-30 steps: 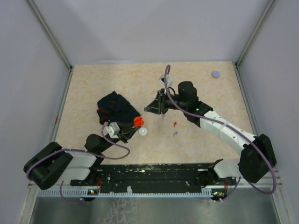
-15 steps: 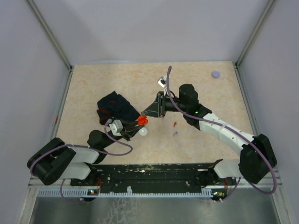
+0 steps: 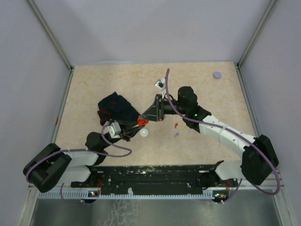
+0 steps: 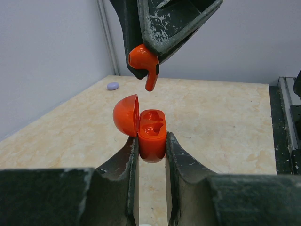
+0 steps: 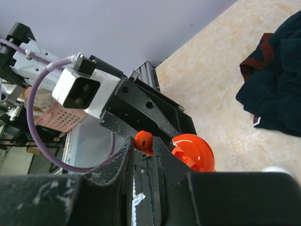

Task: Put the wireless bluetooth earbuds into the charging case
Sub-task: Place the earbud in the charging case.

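My left gripper (image 4: 151,147) is shut on an open red charging case (image 4: 152,135), held upright with its lid (image 4: 125,115) tipped back to the left. Both inner cavities look empty. My right gripper (image 5: 142,143) is shut on a red earbud (image 5: 143,141). In the left wrist view that earbud (image 4: 145,61) hangs stem down just above the case, apart from it. From above, the two grippers meet near the table's middle, where the case (image 3: 140,122) shows. A second red earbud (image 3: 175,125) and a lavender earbud (image 3: 176,134) lie on the table to the right.
A dark cloth (image 3: 115,108) lies left of the grippers and also shows in the right wrist view (image 5: 275,99). A white round case (image 3: 144,133) sits just in front of the left gripper. A lavender disc (image 3: 217,74) lies at the far right corner.
My right gripper has moved left with the red earbud, from beside the loose earbuds to just above the open case. The left gripper has shifted only slightly with the case.
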